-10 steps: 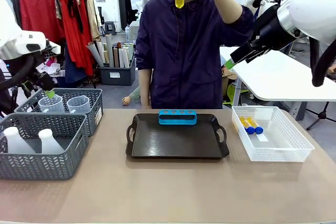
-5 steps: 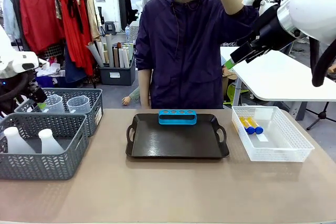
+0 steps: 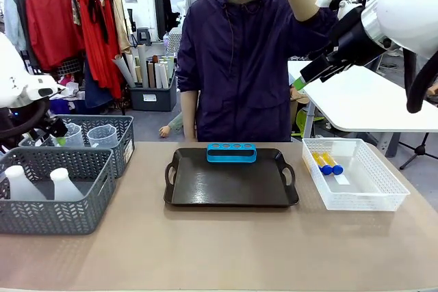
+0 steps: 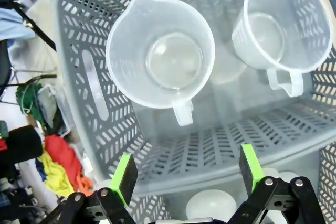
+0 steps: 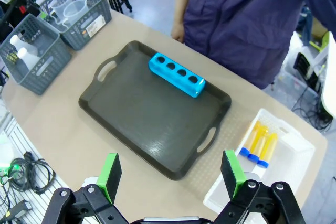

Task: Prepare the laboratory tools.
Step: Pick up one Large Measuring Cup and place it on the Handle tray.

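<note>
Rack [image 3: 231,152]: tray's [image 3: 226,186] far edge, holes empty.
Tubes [image 5: 258,142]: white basket [image 3: 356,202], table's [image 3: 219,251] right edge.
Beakers [image 4: 160,59]: far-left grey basket [image 3: 123,152], unpicked.
Left gripper [image 4: 187,169]: spread above them.
Right gripper [image 5: 171,171]: spread, aloft.
Progress: I judge barely begun.

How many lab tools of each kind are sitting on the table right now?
Blue-capped tubes: 3
Measuring beakers: 2
Conical flasks: 2
Blue rack: 1
Total: 8
</note>
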Robot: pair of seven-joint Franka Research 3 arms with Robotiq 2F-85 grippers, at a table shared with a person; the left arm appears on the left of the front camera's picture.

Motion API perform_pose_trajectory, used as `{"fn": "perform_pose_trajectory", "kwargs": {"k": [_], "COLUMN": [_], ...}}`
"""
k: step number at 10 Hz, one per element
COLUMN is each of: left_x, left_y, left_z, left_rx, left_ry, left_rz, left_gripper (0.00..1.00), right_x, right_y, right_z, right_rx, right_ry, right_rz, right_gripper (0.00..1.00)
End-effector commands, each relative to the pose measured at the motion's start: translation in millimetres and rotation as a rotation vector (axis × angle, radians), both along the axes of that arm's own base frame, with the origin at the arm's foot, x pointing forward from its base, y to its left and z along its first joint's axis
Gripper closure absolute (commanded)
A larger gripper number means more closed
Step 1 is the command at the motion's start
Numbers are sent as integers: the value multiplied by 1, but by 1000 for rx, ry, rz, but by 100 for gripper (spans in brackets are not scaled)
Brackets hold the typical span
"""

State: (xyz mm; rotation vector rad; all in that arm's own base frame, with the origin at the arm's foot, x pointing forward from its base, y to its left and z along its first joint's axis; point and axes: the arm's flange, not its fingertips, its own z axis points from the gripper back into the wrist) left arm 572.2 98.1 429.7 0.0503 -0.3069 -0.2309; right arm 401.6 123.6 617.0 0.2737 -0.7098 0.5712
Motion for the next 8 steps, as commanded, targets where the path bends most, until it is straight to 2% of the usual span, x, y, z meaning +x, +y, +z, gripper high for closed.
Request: {"fn": "perform_pose_trajectory", "kwargs": {"k": [1, 8], "left_x": [14, 38], "left_y": [4, 6], "left_z": [-5, -36], "left_rx": [-8, -30], "left_ry": [-11, 17], "left_rz": [31, 35], "left_gripper": [0, 0], "right_x": [0, 0], "right_y": [-1, -1], "right_z": [0, 0], "right_rx": [11, 11], "right_ry": [3, 3], "right_rz": [6, 6], "right_gripper": [0, 0]}}
